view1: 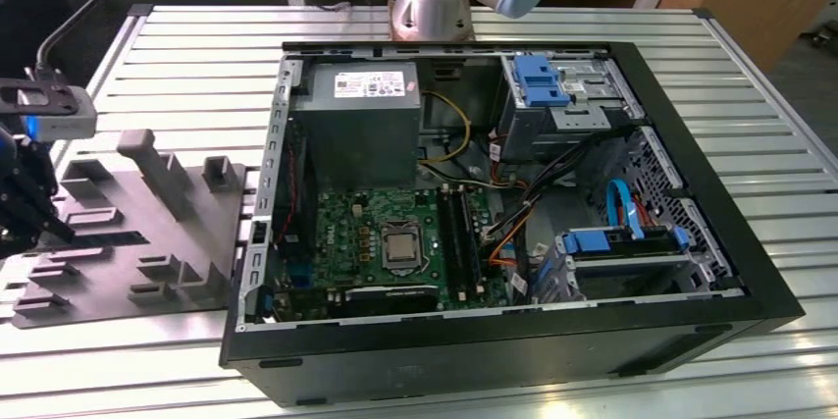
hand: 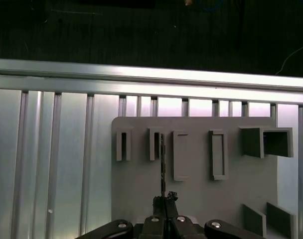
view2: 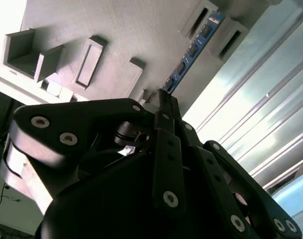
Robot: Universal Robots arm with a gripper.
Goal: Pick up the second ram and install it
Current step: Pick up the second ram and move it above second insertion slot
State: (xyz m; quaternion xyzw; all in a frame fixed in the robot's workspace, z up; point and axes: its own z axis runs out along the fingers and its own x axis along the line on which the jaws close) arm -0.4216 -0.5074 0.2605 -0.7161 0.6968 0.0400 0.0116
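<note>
A ribbed aluminium table (view1: 733, 76) carries an open black computer case (view1: 524, 365). At the case's nine o'clock in the exterior view lies a grey moulded plastic tray (view1: 171, 242). The black gripper (view2: 164, 97) appears pinched onto the near end of the second ram (view2: 192, 49), a thin dark-blue circuit stick held in the air above the tray. The pick-up step is in hand. Next the stick is to be carried to the case and installed.

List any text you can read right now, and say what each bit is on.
Nothing is legible.
Pale label on the grey power supply: print too small to read.
Second ram, gripped at its end by the gripper: chip markings blurred.
Motherboard: markings too small to read.
</note>
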